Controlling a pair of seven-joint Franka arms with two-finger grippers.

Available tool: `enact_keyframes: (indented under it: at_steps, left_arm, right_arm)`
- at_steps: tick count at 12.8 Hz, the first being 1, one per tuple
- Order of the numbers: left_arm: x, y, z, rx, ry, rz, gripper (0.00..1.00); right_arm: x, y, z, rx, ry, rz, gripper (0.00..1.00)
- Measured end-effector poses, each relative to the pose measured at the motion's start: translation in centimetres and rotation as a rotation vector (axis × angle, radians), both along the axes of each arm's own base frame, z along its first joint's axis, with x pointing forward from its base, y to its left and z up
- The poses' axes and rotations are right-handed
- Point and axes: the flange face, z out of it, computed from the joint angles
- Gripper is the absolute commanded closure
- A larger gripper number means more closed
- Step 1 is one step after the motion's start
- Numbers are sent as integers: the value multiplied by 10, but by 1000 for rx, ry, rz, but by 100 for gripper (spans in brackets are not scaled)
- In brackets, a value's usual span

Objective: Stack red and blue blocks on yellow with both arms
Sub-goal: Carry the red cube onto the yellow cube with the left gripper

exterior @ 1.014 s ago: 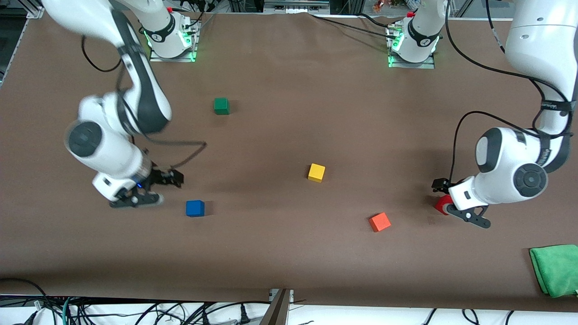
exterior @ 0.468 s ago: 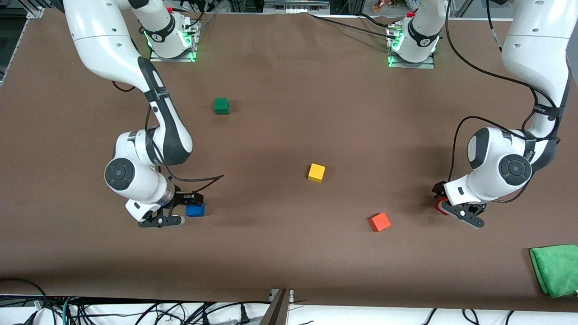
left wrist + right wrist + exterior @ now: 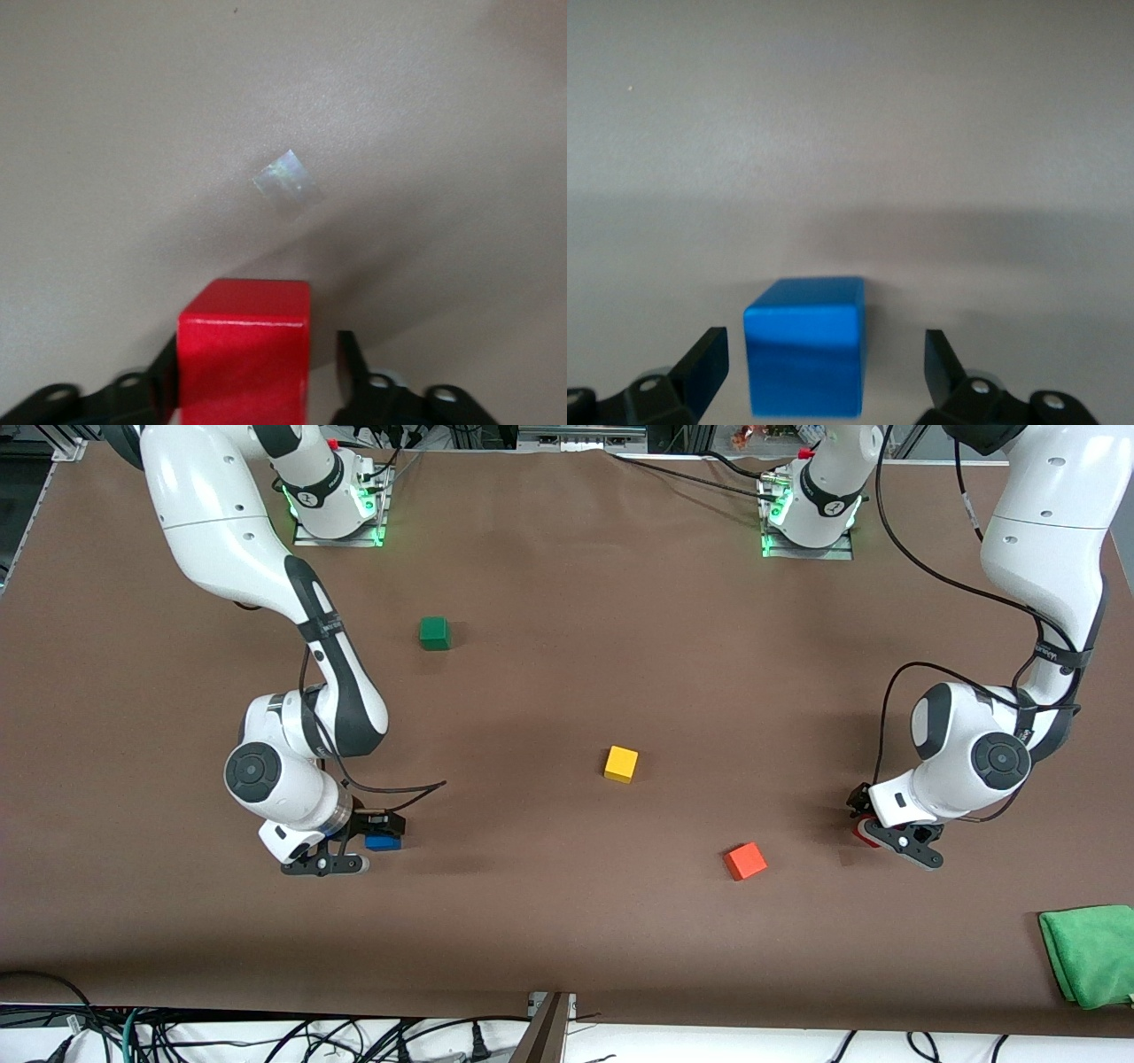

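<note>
Lowered right end effector [image 3: 824, 372] now straddles blue block [image 3: 804, 345], fingers apart.

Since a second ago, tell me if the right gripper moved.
Yes. The right gripper moved down, and now straddles the blue block.

- Deep red on the red block [image 3: 244, 350], glossy highlight along its top edge.
- Bright blue on the blue block [image 3: 804, 346].
- Yellow on the yellow cube [image 3: 621, 764], centre of the front view.
- Orange on the orange cube [image 3: 745, 861], lower right of centre.
- Dark green on the green cube [image 3: 434, 633], upper left of centre.
- Bright green on the cloth [image 3: 1090, 954], lower right corner.
- Plain brown across the table [image 3: 567, 921].
- White with dark grey joints on both arms.
</note>
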Motion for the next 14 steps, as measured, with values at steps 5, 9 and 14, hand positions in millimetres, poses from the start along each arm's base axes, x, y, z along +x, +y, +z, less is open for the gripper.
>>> enact_keyframes:
  at_steps: [5, 9, 14]
  left_arm:
    - [4, -48, 33, -52, 11, 75, 100]
    - [-21, -186, 82, -96, 116, 261, 100]
    - [-87, -363, 90, -65, 123, 247, 100]
  right_arm:
    - [3, 2, 0, 5, -13, -9, 81]
    - [5, 8, 21, 6, 31, -1, 81]
    - [2, 28, 148, 24, 94, 30, 81]
